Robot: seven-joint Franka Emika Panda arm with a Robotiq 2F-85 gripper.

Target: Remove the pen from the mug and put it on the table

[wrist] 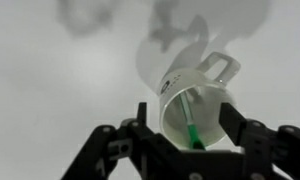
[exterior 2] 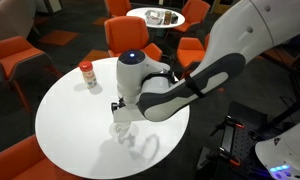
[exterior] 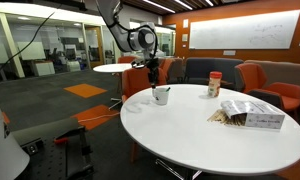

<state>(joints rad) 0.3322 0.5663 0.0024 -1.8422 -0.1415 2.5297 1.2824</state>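
open table (exterior: 180, 138) beside mug (exterior: 162, 96), jar (exterior: 214, 84), box (exterior: 252, 114) well apart

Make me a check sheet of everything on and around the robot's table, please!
Surface: large round white table, mostly bare.
Job's things: thin green pen stands inside the small white mug; it is not yet out on the table.
Clutter: pale jar with a red lid; a pale box with pale wooden sticks at its end.
Grippers: black Robotiq gripper open, over the mug, one finger on each side of it.
Cables: a thin dark loop hangs beyond the table, possibly a cable.
Surroundings: smaller round white table, orange chairs, a whiteboard on the wall.
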